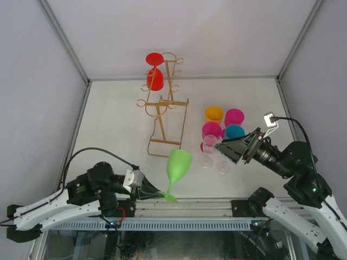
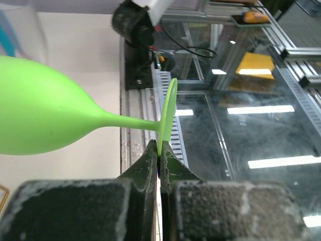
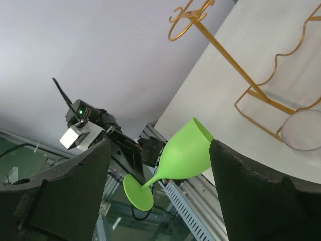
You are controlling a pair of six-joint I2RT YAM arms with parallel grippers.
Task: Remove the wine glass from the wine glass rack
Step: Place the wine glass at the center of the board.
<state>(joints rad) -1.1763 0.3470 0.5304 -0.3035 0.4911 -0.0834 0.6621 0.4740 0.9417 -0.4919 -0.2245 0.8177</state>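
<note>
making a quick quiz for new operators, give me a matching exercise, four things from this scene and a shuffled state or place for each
Column 1
1. green plastic wine glass
2. red plastic wine glass
3. left gripper
4. right gripper

Column 2
A. open, holding nothing
B. hanging on the gold wire rack
C. shut on a glass's round foot
D. tilted, off the rack

Pairs: 1-D, 2-B, 3-C, 4-A

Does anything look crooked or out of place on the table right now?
Yes: the green wine glass is tilted over rather than standing, pinched only by the rim of its foot in the left gripper.
</note>
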